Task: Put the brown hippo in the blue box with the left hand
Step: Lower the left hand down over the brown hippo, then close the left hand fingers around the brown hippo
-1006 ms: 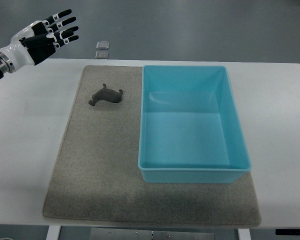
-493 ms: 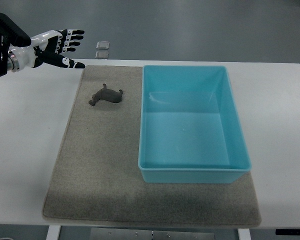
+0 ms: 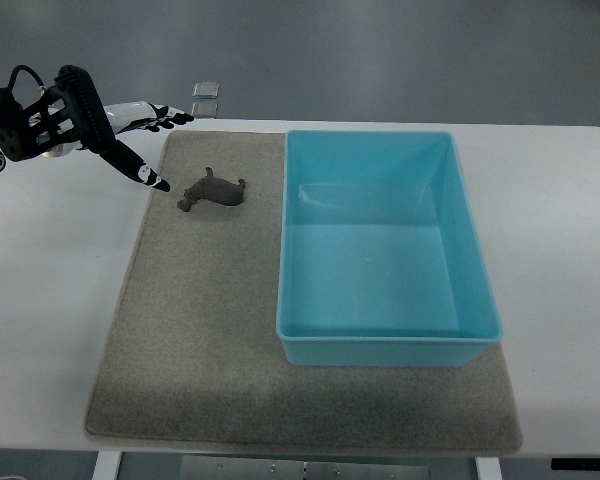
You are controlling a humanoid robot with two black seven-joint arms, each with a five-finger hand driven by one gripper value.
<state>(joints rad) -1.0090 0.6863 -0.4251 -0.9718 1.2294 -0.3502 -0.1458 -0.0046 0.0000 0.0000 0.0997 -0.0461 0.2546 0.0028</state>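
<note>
A small brown hippo (image 3: 212,191) lies on the grey mat (image 3: 200,330), near the mat's far left corner and left of the blue box (image 3: 380,250). The box is an empty open bin on the mat's right half. My left hand (image 3: 145,145) comes in from the left edge, above and just left of the hippo. Its fingers are spread, with the thumb tip (image 3: 161,185) pointing down close to the hippo's head and apart from it. It holds nothing. The right arm is out of view.
The mat lies on a white table (image 3: 50,300). Two small grey squares (image 3: 206,98) lie on the floor beyond the table's far edge.
My left hand has moved down and to the right, toward the hippo, and has rolled so the thumb points downward. The hippo and the box have stayed where they were.
</note>
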